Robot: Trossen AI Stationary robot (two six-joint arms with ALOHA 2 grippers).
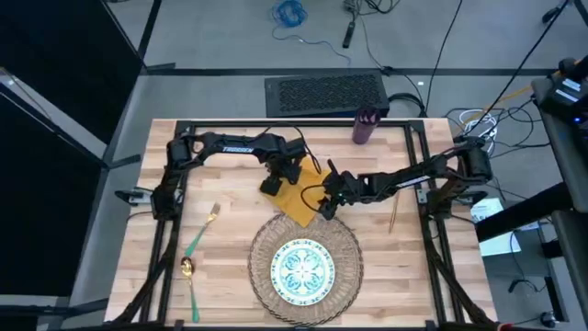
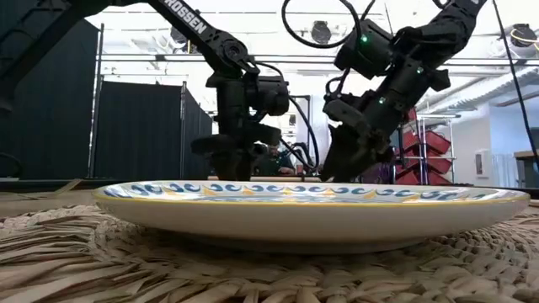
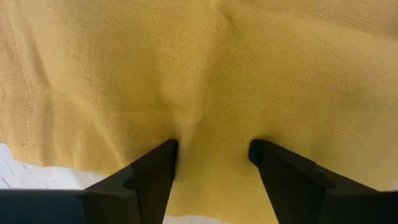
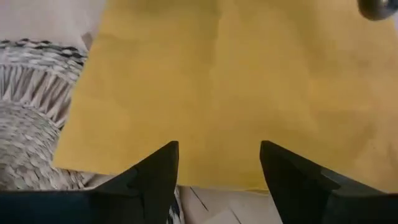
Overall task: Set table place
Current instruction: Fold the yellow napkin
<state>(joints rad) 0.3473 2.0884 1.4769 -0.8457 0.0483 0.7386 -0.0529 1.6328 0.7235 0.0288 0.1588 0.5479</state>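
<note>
**Napkin handling: both grippers on the cloth**

Nearest the front edge of the pale plank butcher-block table (image 1: 230, 285) lies the round woven wicker placemat (image 1: 262, 241), with the blue-green patterned plate (image 1: 301, 269) centred on it. Left of the mat lie the green-handled gold spoon (image 1: 189, 276) and, just beyond it, the green-handled gold fork (image 1: 204, 229).

Directly behind the mat lies the mustard-yellow cloth napkin (image 1: 299, 200), its near corner touching or overlapping the mat's rim. Both arms work here. The left gripper (image 3: 212, 152) presses down on the napkin's far-left part, fingers spread moderately, with a ridge of cloth gathered between them. The right gripper (image 4: 219, 158) hovers at the napkin's near-right edge, fingers spread wide, holding nothing.

Judged procedure: close the left fingers only once the ridge sits fully between them. Seat the right fingers over the cloth edge before lifting, so that one layer is not dragged across the mat.

Right of the napkin lies the slim gold-tan knife (image 1: 393, 215). At the far edge stands the small purple cup (image 1: 366, 126).

Legible writing: "TROSSEN" on the left arm's link; only "ROSSEN" shows in the low view.
</note>
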